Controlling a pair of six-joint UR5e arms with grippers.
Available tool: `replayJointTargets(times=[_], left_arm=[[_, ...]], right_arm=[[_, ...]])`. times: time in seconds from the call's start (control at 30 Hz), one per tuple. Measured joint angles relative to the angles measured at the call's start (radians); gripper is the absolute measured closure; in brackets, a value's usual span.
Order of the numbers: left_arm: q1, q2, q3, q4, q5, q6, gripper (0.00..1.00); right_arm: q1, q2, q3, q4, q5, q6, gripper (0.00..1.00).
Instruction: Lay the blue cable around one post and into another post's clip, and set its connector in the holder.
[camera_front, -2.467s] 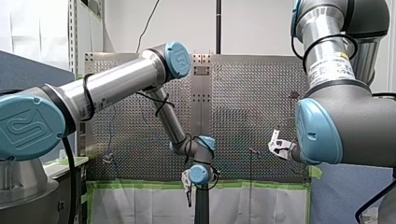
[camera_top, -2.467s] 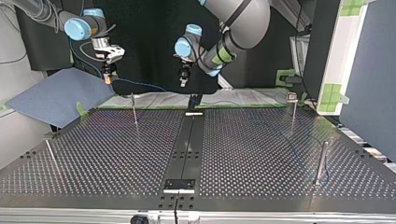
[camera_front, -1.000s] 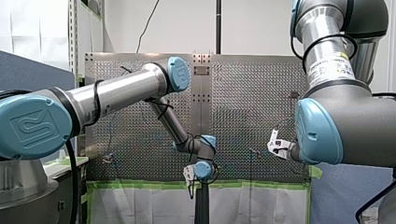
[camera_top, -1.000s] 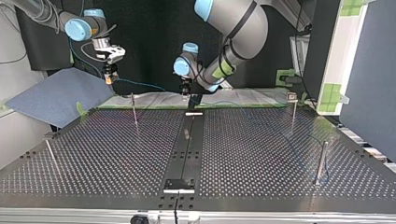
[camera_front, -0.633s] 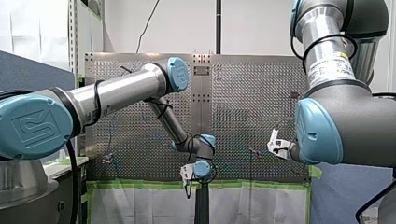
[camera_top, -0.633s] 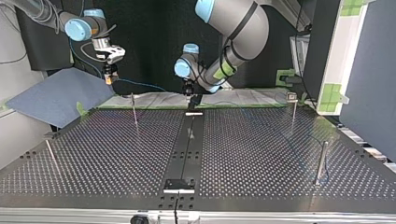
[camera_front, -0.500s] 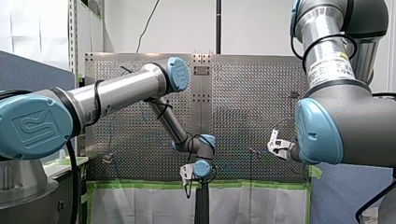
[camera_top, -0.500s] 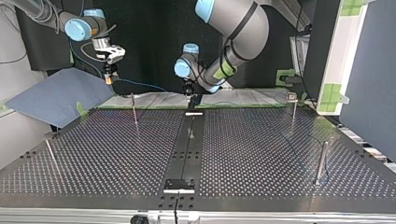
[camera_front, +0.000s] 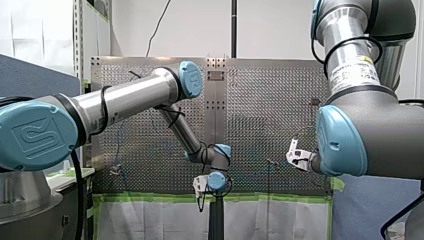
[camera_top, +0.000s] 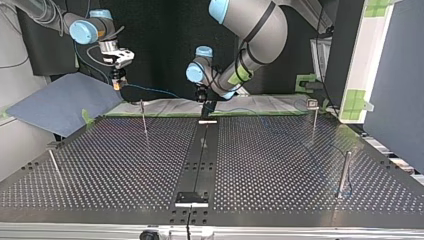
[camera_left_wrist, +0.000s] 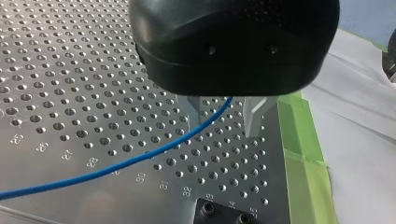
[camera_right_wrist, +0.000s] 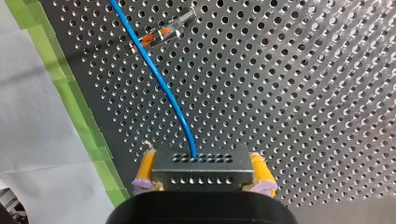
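Top view, near edge first. Perforated worktop (camera_top: 280, 165) with a black strip (camera_top: 200, 155) down its middle and a black plate (camera_top: 192, 198) at lower centre of the frame. Stout post (camera_top: 343, 174), upright, at lower right. Thin rod (camera_top: 54, 165), tilted, at lower left. Farther back are a slim post (camera_top: 144, 119) left of centre and a square-headed post (camera_top: 313, 112) at right, both upright and well apart.

Far edge, upper centre: my left end effector (camera_left_wrist: 225, 127) points down, low over the worktop's rim. In the left wrist view its two fingers stand apart, released. The blue cable (camera_left_wrist: 140, 156) runs through the gap between them, clamped by neither, and trails off low over the holes. Green tape (camera_left_wrist: 299, 154) and a white sheet (camera_left_wrist: 355, 116) lie just beside the fingers.

Far edge, upper left of the top view: my right end effector (camera_right_wrist: 201, 158) hangs above the worktop's corner. In the right wrist view its yellow pads (camera_right_wrist: 145, 168) are clenched on the two ends of the connector (camera_right_wrist: 201, 170), a dark block with rows of small holes. The connector is held in the air, well apart from the black plate. The cable leaves the block's middle and runs ahead, close by a post with an orange band (camera_right_wrist: 161, 32); I cannot tell whether they touch. In the top view the cable sags from this end effector toward upper centre.
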Motion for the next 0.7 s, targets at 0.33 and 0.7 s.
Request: replayJointTargets(times=[0.33,0.7], left_arm=[[-0.002,0.000,0.000,0.000,-0.001,0.002,0.89],[-0.004,0.000,0.000,0.000,-0.002,0.020,0.97]], right_arm=[[-0.002,0.000,-0.002,0.003,0.000,0.000,1.00],[-0.004,0.000,-0.002,0.005,0.000,0.000,1.00]])
